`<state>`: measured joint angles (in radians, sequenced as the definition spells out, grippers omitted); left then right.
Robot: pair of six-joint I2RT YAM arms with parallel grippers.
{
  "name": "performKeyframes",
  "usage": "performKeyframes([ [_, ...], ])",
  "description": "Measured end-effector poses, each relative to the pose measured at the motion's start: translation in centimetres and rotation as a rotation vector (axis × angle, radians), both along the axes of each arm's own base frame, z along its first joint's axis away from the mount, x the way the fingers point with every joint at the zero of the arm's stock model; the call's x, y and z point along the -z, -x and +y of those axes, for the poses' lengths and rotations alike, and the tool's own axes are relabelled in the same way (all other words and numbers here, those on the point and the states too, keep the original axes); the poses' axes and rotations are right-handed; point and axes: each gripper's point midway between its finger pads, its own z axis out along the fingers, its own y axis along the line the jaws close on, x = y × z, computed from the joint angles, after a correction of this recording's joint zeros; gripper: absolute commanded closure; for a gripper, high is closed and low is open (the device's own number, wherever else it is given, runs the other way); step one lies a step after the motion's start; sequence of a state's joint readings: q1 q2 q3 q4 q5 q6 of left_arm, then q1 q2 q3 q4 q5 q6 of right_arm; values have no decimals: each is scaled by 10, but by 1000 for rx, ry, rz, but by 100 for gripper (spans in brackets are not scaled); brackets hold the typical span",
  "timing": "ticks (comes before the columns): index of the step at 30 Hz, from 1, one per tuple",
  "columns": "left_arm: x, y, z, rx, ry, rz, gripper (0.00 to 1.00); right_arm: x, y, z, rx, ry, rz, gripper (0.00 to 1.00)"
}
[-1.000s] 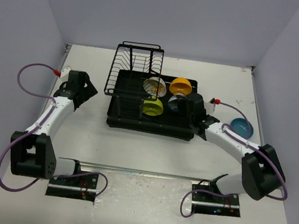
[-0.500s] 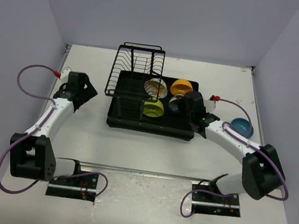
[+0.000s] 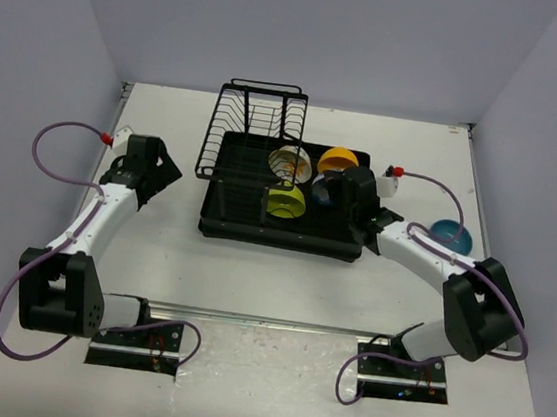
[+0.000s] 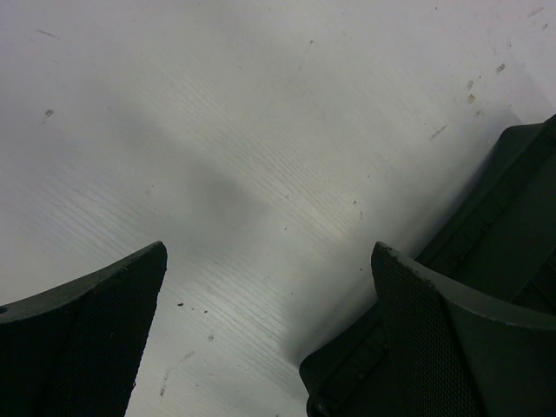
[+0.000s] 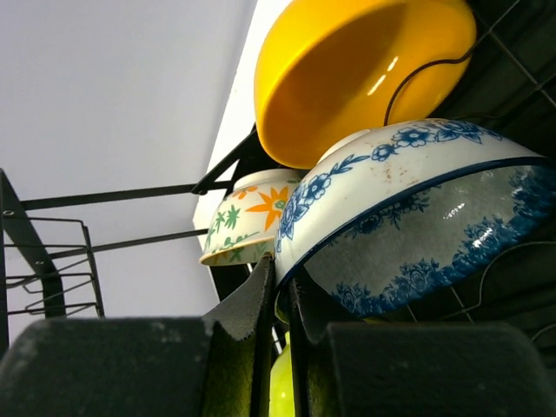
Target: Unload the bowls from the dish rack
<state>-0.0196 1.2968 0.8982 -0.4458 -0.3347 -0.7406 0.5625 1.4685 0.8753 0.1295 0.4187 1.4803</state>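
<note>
The black dish rack (image 3: 227, 218) stands mid-table. In it are a white bowl with orange and green patterns (image 3: 290, 162), an orange bowl (image 3: 338, 160), a yellow-green bowl (image 3: 285, 201) and a pale bowl with blue marks (image 3: 321, 197). My right gripper (image 3: 339, 189) is shut on the rim of the blue-marked bowl (image 5: 408, 208), and its pads (image 5: 252, 304) pinch the edge. The orange bowl (image 5: 356, 69) lies above it and the patterned bowl (image 5: 248, 226) behind it. A blue bowl (image 3: 450, 235) sits on the table to the right. My left gripper (image 3: 162, 170) is open and empty.
The upright wire plate section (image 3: 252, 130) rises at the rack's back left. In the left wrist view, the left gripper (image 4: 269, 261) hovers over bare table, with the rack's corner (image 4: 512, 200) to its right. Walls close in the table on three sides.
My right gripper has barely moved and is still shut on the blue-marked bowl. The left arm has not moved.
</note>
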Motion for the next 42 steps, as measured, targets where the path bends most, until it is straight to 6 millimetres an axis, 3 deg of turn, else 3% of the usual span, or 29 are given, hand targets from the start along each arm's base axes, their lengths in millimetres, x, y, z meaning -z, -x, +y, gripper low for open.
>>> performKeyframes([
  [9,17,10,1,-2,4,35,0,-6,-1,4,-35,-8,-139,100],
  [17,21,12,0,2,7,43,0,-9,3,2,-59,36,-158,100],
  [32,19,12,1,19,-1,42,0,-85,49,-10,-124,28,-181,100],
  [36,18,12,1,31,-7,46,0,-119,63,-34,-145,117,-133,100],
  [39,17,12,1,42,-9,46,0,-151,60,-76,-93,228,-107,100],
  [42,17,10,0,48,-5,46,0,-159,66,-116,-55,363,-41,100],
])
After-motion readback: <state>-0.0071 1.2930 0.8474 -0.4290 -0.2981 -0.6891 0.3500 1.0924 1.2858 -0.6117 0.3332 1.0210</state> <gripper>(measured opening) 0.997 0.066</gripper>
